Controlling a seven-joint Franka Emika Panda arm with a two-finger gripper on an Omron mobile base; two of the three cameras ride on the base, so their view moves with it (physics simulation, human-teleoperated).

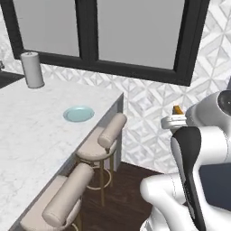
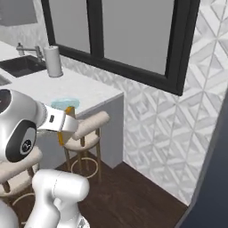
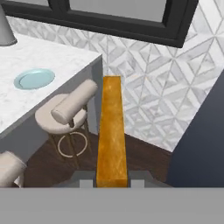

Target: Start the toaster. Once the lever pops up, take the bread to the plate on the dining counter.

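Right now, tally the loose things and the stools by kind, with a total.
Bread, held in the gripper: 1
Plate on the dining counter: 1
Paper towel roll: 1
Beige stools: 2
Total: 5

You were in a home kitchen. A marble desk (image 1: 27, 135) with beige stools (image 1: 101, 140) ran beside a sink (image 2: 20, 66), a paper towel roll (image 1: 32, 69) and a geometric tiled wall (image 2: 151, 120).
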